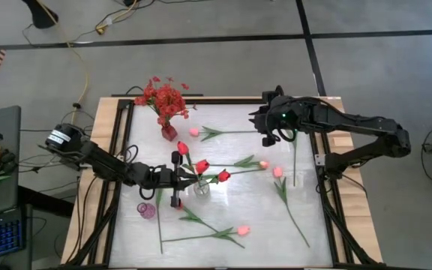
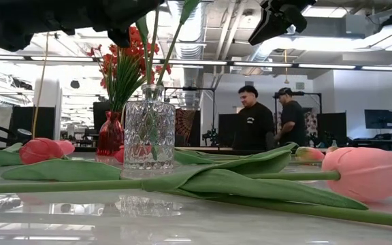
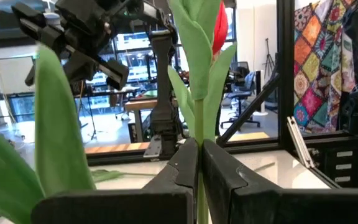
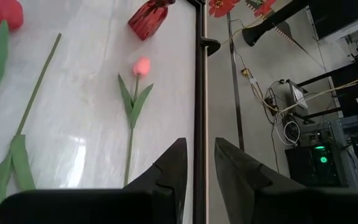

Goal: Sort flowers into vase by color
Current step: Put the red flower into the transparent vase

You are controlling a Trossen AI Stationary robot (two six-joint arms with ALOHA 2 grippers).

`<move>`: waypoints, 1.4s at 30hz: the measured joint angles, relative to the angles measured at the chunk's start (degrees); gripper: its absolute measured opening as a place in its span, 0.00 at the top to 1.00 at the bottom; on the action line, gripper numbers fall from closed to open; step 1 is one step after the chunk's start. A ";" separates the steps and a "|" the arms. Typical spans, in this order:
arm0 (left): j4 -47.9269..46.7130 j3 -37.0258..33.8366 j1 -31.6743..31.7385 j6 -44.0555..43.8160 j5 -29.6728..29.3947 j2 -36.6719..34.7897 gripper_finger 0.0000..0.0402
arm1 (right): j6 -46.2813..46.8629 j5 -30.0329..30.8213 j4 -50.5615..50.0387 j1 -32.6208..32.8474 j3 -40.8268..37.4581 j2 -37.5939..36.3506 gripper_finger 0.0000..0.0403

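**Left gripper feeding a red tulip into the clear vase**

The left gripper is pinching a red tulip by its stem, holding it upright over the clear glass vase with the stem already in its neck. The right gripper, slightly parted and empty, is hovering above pink tulips lying on the table.

flowers in vase | others flat on table

Bright overhead ceiling lights glare off the glossy table; the nearest pink tulip looks soft.
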 joint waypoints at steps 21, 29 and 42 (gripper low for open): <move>-0.11 -3.17 0.04 -3.01 -1.85 -0.02 1.00 | -0.61 0.00 0.04 0.00 0.00 0.00 0.73; -3.56 -3.21 1.50 -6.03 -1.85 -0.02 1.00 | -0.63 0.00 0.70 0.02 0.00 0.00 0.73; -4.18 -3.21 1.77 -4.94 -0.45 -0.04 0.75 | -0.62 0.00 0.89 0.01 0.00 0.00 0.73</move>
